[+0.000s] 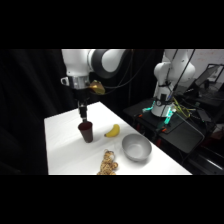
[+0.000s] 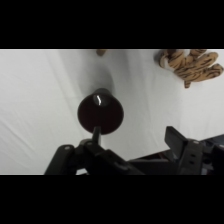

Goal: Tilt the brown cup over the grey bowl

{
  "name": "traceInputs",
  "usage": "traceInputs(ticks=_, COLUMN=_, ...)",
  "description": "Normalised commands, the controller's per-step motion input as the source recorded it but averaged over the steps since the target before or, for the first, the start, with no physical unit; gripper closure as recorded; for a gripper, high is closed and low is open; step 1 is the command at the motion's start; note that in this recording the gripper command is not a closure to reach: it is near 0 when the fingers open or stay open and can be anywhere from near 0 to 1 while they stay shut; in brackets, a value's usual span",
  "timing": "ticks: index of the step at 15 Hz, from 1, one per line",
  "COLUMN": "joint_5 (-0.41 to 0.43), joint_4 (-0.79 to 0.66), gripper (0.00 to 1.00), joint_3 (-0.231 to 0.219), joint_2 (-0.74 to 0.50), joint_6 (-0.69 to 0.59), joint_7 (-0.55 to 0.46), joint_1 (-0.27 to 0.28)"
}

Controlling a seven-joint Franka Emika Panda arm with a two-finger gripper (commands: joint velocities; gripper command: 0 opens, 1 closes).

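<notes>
Nearest the side camera: tan striped toy at the surface's front edge, bowl just to its right, upright, nothing visible in it. Behind those, cup near the middle of the surface, upright, looks to be sitting on the surface. Banana lies between cup and bowl, a bit further back. End effector points straight down, still well above the cup's rim. Wrist view: cup dead centre, mouth facing the camera, one finger running to the near rim in the picture but still well above it; the other finger stands well apart to the right, clear of the cup. So jaws read as open fairly wide, both fingers still well above the rim, no closed grasp I can confirm. Toy shows at the top right of the wrist view, bit of banana at the top edge. Further back, beyond the surface: dark bench with a second white arm base and cyan-lit gear, not involved. Progress estimate: early. Reach to cup is in progress, grasp not begun. Left: get down to the cup, close on the rim, lift, carry right past the banana to above the bowl, tilt. Cup and bowl are apart, no tilt yet.
</notes>
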Motion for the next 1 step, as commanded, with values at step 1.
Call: traceInputs(ticks=1, joint_5=0.196, joint_4=-0.12, gripper=0.00, joint_3=0.020, joint_2=-0.44, joint_6=-0.07, joint_7=-0.34, joint_1=-0.172)
